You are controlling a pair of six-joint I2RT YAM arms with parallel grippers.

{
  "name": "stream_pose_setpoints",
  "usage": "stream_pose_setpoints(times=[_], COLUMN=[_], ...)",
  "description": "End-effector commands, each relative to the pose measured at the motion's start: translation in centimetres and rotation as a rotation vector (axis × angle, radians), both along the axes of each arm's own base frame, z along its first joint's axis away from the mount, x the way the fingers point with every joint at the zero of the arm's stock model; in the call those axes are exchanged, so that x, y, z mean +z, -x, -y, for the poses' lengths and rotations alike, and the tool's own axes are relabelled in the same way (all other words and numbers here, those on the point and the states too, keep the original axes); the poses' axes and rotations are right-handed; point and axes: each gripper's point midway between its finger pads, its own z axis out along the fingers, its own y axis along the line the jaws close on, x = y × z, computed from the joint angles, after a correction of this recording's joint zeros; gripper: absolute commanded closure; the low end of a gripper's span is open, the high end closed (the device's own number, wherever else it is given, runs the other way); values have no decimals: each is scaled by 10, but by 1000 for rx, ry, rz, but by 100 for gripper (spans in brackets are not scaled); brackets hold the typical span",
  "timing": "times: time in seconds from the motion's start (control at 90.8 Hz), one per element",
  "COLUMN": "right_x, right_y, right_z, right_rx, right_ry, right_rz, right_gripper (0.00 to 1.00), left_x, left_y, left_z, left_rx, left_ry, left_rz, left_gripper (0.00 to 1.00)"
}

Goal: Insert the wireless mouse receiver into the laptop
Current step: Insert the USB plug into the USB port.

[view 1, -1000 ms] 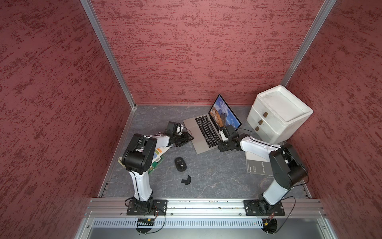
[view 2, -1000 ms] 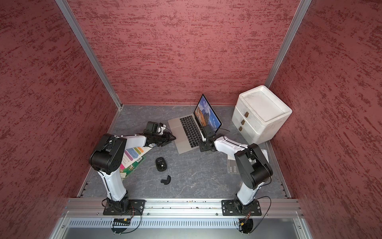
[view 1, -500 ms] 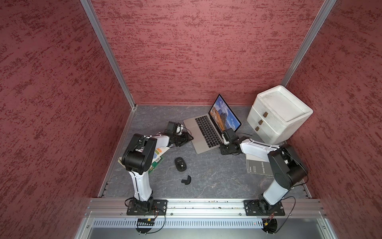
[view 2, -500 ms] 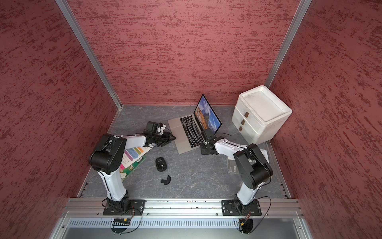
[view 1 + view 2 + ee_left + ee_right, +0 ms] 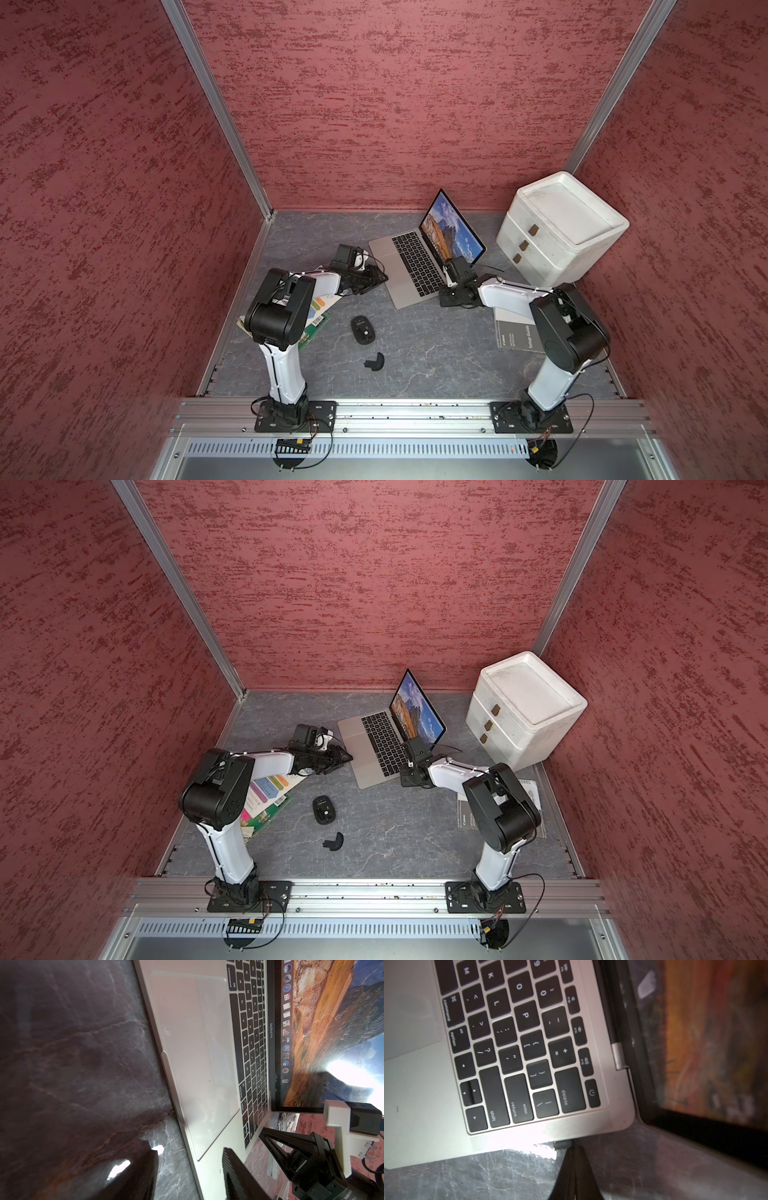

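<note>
The silver laptop [image 5: 411, 266] [image 5: 374, 746] stands open on the grey floor, its screen lit with orange mountains. The wireless mouse receiver [image 5: 562, 1145], a tiny dark stub, sticks out of the laptop's [image 5: 425, 1095] right side edge near the back corner. My right gripper [image 5: 574, 1148] [image 5: 441, 296] is shut, jaws pressed together, with the tips against the stub's outer end and holding nothing. My left gripper [image 5: 189, 1167] [image 5: 376, 276] is open and straddles the front edge of the laptop [image 5: 197, 1043], one finger [image 5: 234, 1167] over the palm rest and one over the floor.
A black mouse [image 5: 363, 329] and its curved cover piece [image 5: 376, 360] lie on the floor in front of the laptop. A white drawer unit [image 5: 561, 232] stands at the back right. A grey setup guide [image 5: 515, 332] lies under the right arm, a coloured booklet [image 5: 318, 316] under the left.
My right gripper has shut its jaws and come down slightly beside the laptop's right edge, so its tips are at the stub. The left gripper has barely moved.
</note>
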Motion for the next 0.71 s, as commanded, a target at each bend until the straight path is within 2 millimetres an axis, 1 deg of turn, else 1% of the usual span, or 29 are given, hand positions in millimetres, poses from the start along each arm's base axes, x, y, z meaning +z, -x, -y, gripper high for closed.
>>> stream_pose_setpoints(times=[0.0, 0.176, 0.242, 0.364, 0.397, 0.43, 0.507, 0.551, 0.584, 0.661, 0.672, 0.694], right_x=[-17, -17, -16, -10, -6, -1, 14, 27, 36, 54, 55, 65], right_y=[-6, -10, -14, -20, -18, -14, 1, 12, 22, 52, 57, 66], right_z=[-3, -5, -7, -7, -4, 0, 7, 5, 0, -29, -34, -45], right_rx=[-12, -32, -42, -67, -73, -84, -89, -65, -24, 152, 182, 246], right_ry=[12, -9, -20, -26, -22, -20, -32, -37, -42, -67, -72, -89], right_rz=[-1, 16, 29, 50, 55, 61, 74, 85, 95, 123, 125, 148], right_gripper=[94, 95, 94, 89, 87, 82, 72, 65, 61, 52, 52, 50], left_x=[-19, -20, -18, -14, -10, -4, 18, 34, 46, 67, 67, 71], left_y=[11, 14, 14, 14, 13, 12, 8, 8, 8, 15, 17, 20], left_z=[-1, 4, 5, 4, 2, 1, -2, -6, -8, -16, -17, -19], left_rx=[-19, -33, -40, -30, -20, -13, -1, 6, 10, 24, 26, 30], left_ry=[-34, -31, -30, -35, -37, -35, -32, -41, -47, -63, -67, -71], left_rz=[-63, -67, -60, -47, -32, -13, 51, 102, 136, 186, 182, 188], left_gripper=[47, 48, 48, 48, 48, 48, 46, 43, 42, 37, 36, 35])
